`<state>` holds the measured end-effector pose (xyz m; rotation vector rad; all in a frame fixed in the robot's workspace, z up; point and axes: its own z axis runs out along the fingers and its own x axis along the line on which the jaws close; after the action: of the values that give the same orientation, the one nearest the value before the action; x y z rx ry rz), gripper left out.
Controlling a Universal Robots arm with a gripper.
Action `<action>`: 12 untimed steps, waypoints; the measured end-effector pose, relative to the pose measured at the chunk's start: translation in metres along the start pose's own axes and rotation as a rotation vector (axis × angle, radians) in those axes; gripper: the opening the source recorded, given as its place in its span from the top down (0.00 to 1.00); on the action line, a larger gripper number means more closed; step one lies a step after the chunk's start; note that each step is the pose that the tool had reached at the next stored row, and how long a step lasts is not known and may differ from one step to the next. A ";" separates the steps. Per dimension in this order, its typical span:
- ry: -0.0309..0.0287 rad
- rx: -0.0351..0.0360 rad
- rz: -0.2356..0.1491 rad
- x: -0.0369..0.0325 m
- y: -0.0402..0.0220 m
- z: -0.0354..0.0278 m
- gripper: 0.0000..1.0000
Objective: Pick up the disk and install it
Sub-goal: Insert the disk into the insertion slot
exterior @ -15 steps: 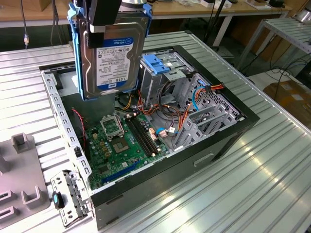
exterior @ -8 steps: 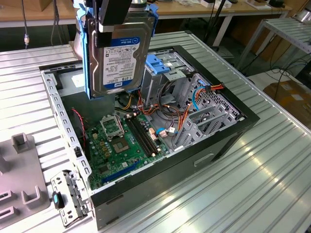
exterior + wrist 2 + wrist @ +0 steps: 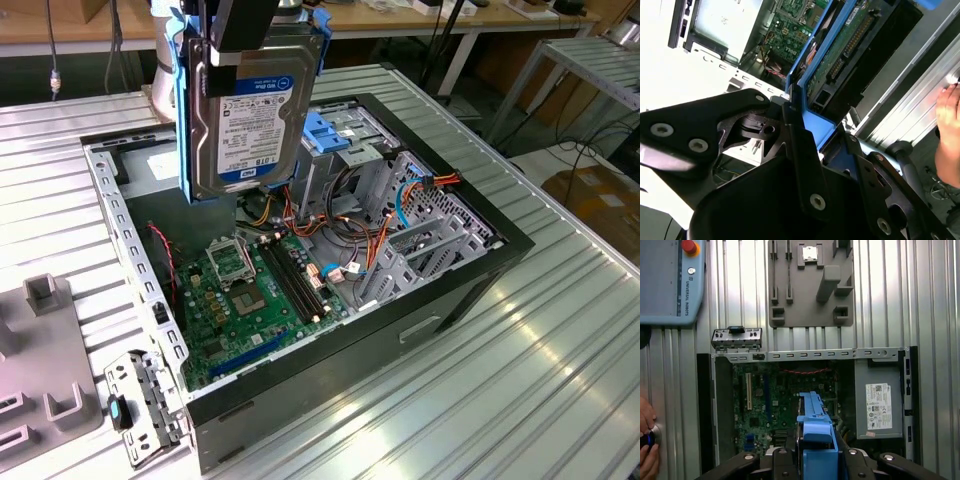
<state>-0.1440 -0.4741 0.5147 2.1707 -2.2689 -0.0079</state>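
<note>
Rails of blue plastic run down both sides of the disk (image 3: 250, 115), which hangs upright with its label facing the exterior view, above the open computer case (image 3: 330, 390). The gripper (image 3: 248, 48) is clamped on the disk's upper end, its near black finger (image 3: 802, 150) pressed against the disk's label face. The disk's lower edge sits clear of the motherboard (image 3: 250, 300), just to the exterior view's left of the drive cage (image 3: 325, 135) with the blue top. The case lies on a ribbed metal table (image 3: 500, 380). A person's hand (image 3: 646, 440) at the table's edge seems to rest on a small knob.
</note>
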 end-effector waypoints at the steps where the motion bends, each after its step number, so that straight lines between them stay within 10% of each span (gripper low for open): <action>1: 0.0000 0.0000 0.000 0.0000 0.0000 0.0000 0.63; 12: 0.0001 -0.0001 0.000 -0.0002 -0.0040 -0.0001 0.63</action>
<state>-0.1400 -0.4741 0.5148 2.1709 -2.2686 -0.0078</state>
